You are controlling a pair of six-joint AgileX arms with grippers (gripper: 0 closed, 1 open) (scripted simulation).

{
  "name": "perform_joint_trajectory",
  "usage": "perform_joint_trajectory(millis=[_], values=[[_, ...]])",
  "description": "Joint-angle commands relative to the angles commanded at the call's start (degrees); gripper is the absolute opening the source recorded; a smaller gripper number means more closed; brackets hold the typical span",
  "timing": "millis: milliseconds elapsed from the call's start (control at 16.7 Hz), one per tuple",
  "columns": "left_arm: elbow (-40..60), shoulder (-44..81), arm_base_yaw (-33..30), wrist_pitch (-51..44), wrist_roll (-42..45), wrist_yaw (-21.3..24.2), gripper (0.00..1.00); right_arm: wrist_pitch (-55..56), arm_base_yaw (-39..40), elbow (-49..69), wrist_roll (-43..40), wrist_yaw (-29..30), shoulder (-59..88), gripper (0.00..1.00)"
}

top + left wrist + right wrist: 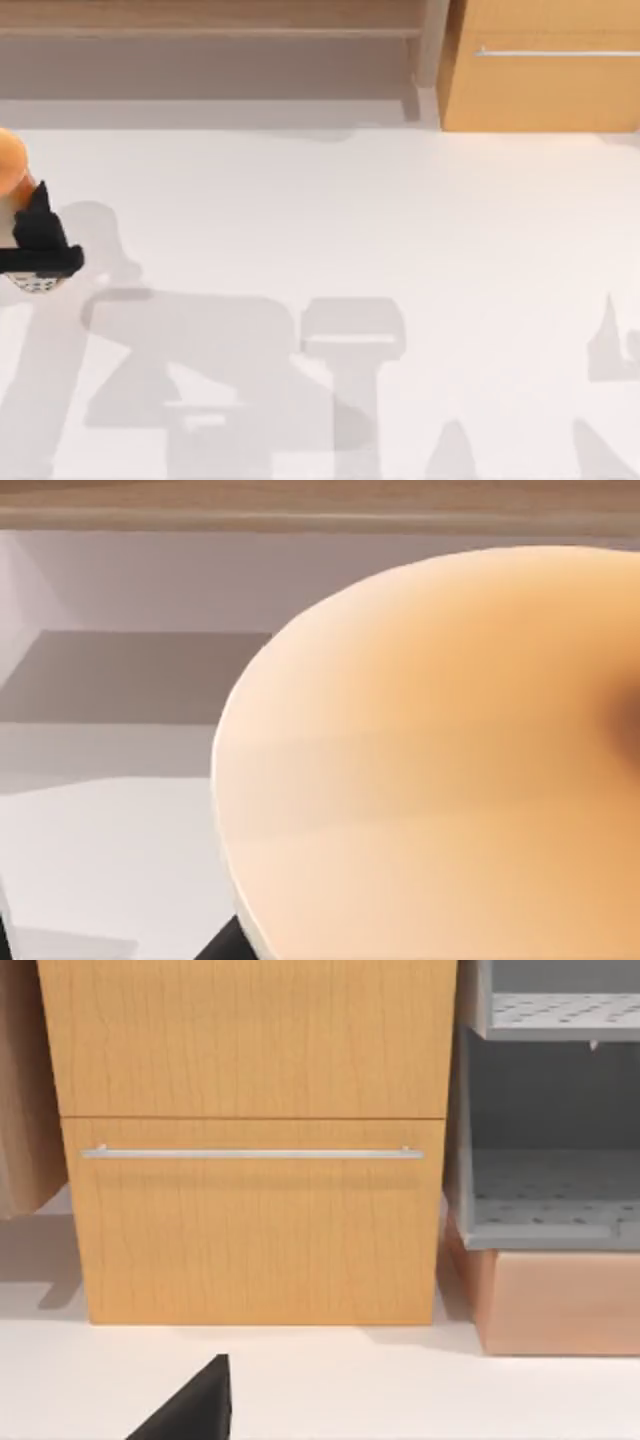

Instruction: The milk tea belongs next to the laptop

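Milk tea (10,160) sits at the far left edge of the top view, orange lid showing, cut off by the frame, so its long axis can't be read. The left gripper (38,235) is right against it; whether its fingers are clamped or apart, I can't tell. The left wrist view has the cup's orange-tan surface (440,770) pressed up close. No readable writing anywhere. The right wrist view faces a wooden drawer (250,1220) with a metal handle (250,1153), above the white counter (350,220).
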Motion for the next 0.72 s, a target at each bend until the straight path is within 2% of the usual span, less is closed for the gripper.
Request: perform_joint_trajectory(millis=[420, 720], values=[[0.46, -0.88, 12.86, -5.55, 3.82, 12.79, 0.0, 0.0, 0.0, 0.0, 0.0, 0.0, 0.0, 1.0], [0.61, -1.1, 17.44, -7.55, 5.11, 17.53, 0.0, 0.0, 0.0, 0.0, 0.0, 0.0, 0.0, 1.0]])
